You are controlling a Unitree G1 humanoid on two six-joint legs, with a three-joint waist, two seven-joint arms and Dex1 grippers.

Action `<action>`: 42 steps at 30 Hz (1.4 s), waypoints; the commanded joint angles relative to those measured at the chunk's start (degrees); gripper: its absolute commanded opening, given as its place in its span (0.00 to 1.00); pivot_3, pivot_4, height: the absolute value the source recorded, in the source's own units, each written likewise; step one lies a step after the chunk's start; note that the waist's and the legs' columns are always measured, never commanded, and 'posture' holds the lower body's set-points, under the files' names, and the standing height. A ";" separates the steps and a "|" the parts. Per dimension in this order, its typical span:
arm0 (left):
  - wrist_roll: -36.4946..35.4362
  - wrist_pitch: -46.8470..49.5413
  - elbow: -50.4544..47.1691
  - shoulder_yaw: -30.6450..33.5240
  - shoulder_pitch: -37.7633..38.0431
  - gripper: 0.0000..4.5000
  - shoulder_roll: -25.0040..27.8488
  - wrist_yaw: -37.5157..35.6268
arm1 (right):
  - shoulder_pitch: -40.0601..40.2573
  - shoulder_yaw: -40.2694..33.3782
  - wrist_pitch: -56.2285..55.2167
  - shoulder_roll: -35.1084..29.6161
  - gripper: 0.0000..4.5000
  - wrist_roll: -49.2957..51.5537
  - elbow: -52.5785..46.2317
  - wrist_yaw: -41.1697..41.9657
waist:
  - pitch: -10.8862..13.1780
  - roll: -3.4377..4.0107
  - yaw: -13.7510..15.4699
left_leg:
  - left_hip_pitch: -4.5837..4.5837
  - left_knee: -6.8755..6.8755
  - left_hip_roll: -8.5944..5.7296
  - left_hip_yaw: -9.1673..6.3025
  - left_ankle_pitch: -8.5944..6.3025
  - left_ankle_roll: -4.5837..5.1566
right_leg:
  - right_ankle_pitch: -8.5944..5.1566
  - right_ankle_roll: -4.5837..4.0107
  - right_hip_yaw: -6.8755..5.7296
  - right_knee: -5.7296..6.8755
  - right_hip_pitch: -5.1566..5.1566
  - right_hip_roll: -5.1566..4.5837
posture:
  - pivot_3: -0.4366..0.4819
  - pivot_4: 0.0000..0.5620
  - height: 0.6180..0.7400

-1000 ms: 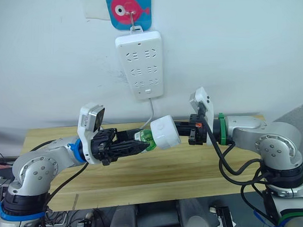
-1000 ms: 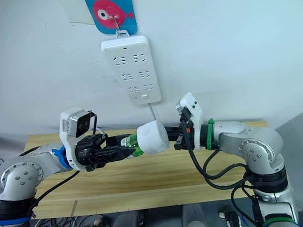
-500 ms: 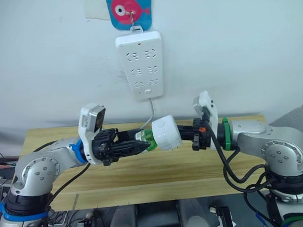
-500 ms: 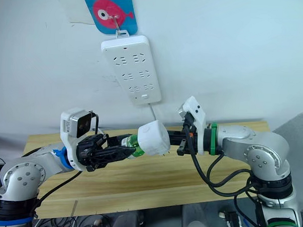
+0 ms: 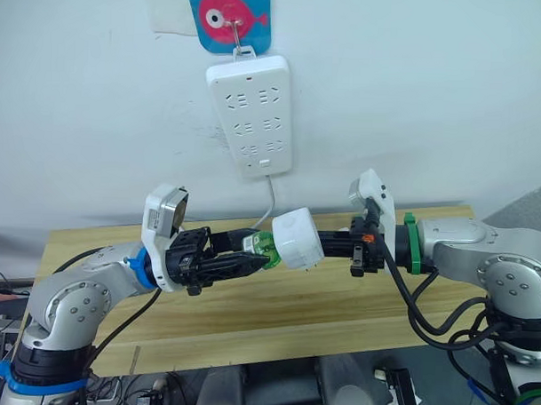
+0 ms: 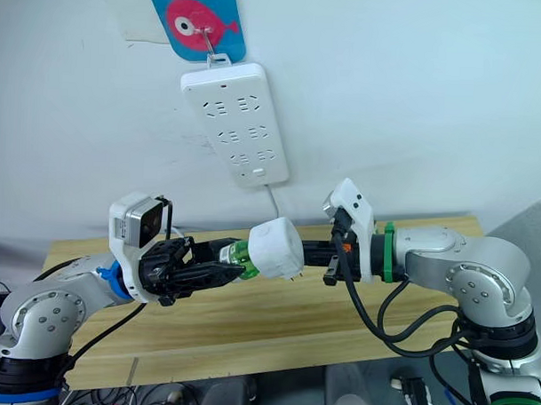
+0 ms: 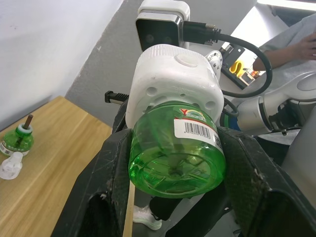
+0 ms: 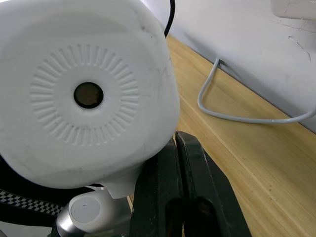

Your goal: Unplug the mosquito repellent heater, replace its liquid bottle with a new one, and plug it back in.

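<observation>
Above middle of wooden table (image 5: 338,303), left gripper (image 5: 237,262) clamping green liquid bottle (image 7: 176,159), bottle sitting screwed into white mosquito repellent heater (image 5: 296,239). Right gripper (image 5: 327,243) fingers pressed together, lying against heater's vented end. Spare green bottle (image 7: 16,139) and white cap (image 7: 10,165) resting on table. Power strip (image 5: 251,113) hanging on wall.

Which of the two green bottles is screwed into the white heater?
It is the green bottle held in the left end effector, with the heater on its neck. The other green bottle stands alone on the wooden table, its wick bare.
</observation>
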 commanded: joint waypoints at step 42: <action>10.87 -13.54 1.34 1.75 10.42 0.51 -0.56 -6.49 | 9.57 -5.39 -6.39 -3.80 0.01 -5.14 0.44 2.66 | -1.05 -0.03 -0.02 | 0.00 0.00 -0.01 0.01 0.12 -0.21 | 0.00 0.00 -0.01 0.04 -0.01 -0.01 | 0.20 0.35 1.00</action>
